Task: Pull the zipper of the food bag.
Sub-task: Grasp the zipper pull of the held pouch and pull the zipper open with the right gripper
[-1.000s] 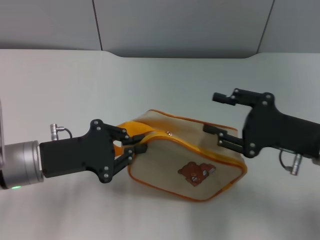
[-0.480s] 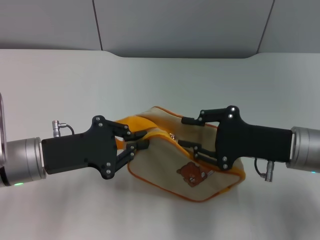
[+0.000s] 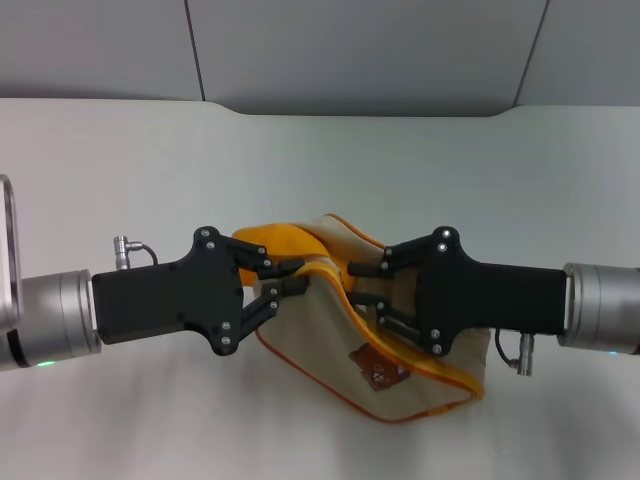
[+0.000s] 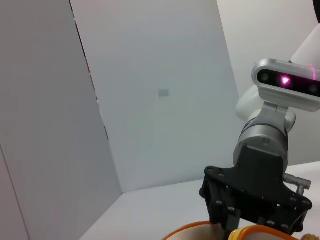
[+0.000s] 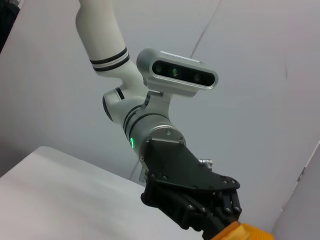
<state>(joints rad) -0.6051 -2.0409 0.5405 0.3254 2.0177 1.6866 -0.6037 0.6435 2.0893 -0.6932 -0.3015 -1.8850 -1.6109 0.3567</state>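
Note:
The beige food bag (image 3: 318, 338) with orange-yellow piping lies on the white table, tipped up between my two grippers. My left gripper (image 3: 292, 276) is shut on the bag's left end, beside the orange-yellow strap handle (image 3: 272, 244). My right gripper (image 3: 356, 284) is closing, with one finger above and one below the bag's top edge. The zipper pull is hidden behind those fingers. The bear patch (image 3: 372, 366) is partly covered by a fold of the bag. The left wrist view shows the right gripper (image 4: 252, 202) from the front. The right wrist view shows the left gripper (image 5: 197, 207).
The white table (image 3: 150, 170) extends all around the bag. Grey wall panels (image 3: 350, 50) stand behind the table's far edge. The other arm's wrist camera (image 5: 177, 72) shows in both wrist views.
My right gripper has moved left across the bag to its top edge near the left gripper. The left gripper has barely moved, and the bag is bunched and tilted.

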